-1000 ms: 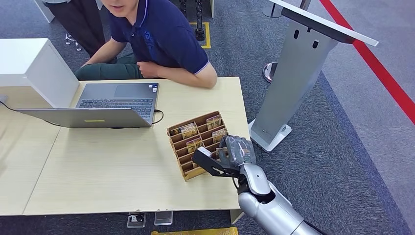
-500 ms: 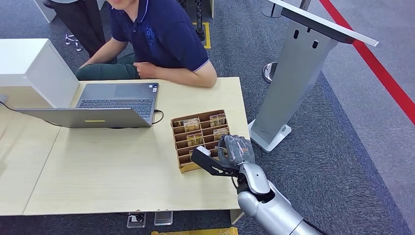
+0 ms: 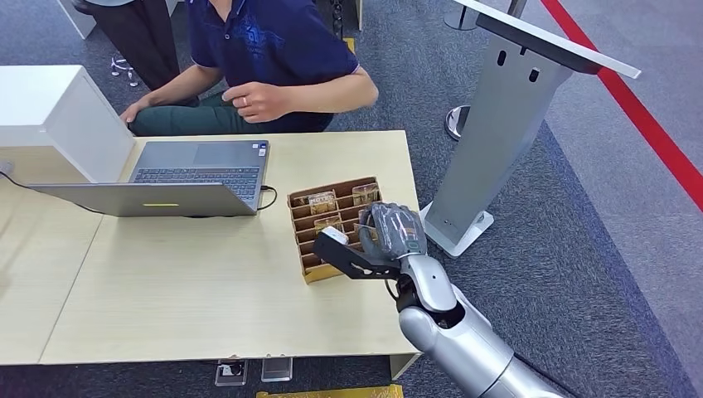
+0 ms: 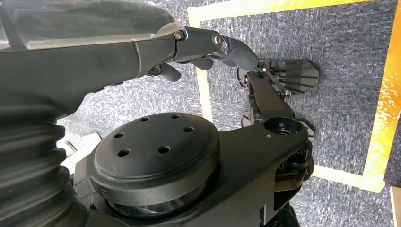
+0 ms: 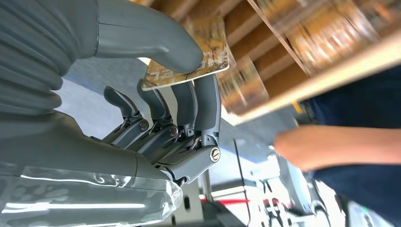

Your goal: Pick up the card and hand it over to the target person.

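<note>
The right hand [image 5: 156,94] pinches the card [image 5: 191,59] by its edge, thumb on top, over the rack [image 3: 332,236] at 3 o'clock on the surface; it looks thin, light, stiff and slippery.

Right hand [image 3: 391,234] has risen over the wooden rack [image 3: 308,240], now pinching a card [image 5: 189,64] between thumb and fingers [image 5: 198,101]; the seated person's forearm [image 3: 307,93] has lifted off the surface [image 3: 166,282].
</note>
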`<state>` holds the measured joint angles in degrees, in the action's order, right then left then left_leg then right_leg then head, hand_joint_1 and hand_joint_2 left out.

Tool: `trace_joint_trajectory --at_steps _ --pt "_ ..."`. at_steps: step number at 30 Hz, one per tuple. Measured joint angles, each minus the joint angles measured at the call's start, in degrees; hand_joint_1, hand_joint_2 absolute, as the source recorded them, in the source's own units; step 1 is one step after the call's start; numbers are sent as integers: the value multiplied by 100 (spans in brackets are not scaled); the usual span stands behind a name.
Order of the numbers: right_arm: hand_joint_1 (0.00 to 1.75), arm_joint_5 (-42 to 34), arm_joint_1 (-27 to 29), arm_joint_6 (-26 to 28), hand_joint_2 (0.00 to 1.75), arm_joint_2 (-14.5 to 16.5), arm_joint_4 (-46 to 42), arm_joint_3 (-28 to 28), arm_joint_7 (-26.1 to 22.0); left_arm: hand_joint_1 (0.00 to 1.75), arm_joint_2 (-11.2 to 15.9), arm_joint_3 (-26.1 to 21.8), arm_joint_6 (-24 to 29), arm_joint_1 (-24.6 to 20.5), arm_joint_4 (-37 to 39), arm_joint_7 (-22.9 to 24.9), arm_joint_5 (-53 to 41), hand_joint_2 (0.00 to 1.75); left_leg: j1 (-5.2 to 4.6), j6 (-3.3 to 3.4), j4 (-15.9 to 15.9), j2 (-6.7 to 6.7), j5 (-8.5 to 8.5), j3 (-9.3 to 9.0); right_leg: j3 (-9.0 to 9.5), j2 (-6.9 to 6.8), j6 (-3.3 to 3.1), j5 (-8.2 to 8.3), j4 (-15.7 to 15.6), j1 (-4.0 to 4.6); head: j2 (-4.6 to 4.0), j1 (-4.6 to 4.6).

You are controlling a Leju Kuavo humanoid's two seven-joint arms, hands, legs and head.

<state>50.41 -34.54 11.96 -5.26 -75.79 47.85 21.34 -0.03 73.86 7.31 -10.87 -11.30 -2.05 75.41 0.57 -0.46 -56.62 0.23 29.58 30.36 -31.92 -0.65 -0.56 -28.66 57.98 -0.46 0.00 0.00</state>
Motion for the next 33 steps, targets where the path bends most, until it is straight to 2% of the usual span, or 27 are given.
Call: trace_joint_trajectory --at_steps 4,8,17,26,30,33 --pt "155 -157 -280 -57 175 78 168 91 -16 0 -5 35 -11 -20 3 38 -20 175 0 0 1 0 1 -4 3 -1 0 -1 -1 0 0 0" --pt "155 -350 -573 51 175 283 741 182 -198 0 -3 54 -14 -27 6 44 -15 175 0 -1 6 3 -2 -7 6 3 -1 2 -5 0 0 0" --pt "155 -108 -1087 780 175 722 2107 373 -614 0 -15 79 14 -20 4 29 8 175 1 -2 13 13 -3 -17 13 13 -1 5 -9 1 0 0" --pt "155 164 -1132 1217 175 867 2580 305 -709 0 -30 109 3 10 1 29 15 175 2 -1 13 1 -3 -17 19 1 -1 3 -11 2 0 0" --pt "0 264 -1045 1242 175 801 2457 194 -700 0 -22 137 -17 6 6 23 -9 175 2 -1 14 -5 -4 -15 19 -4 -1 2 -13 2 0 0" --pt "0 222 -978 1283 175 766 2325 103 -717 0 -14 84 5 -1 7 -13 41 175 3 -1 11 -8 -2 -13 18 -8 -1 0 -10 3 0 0"
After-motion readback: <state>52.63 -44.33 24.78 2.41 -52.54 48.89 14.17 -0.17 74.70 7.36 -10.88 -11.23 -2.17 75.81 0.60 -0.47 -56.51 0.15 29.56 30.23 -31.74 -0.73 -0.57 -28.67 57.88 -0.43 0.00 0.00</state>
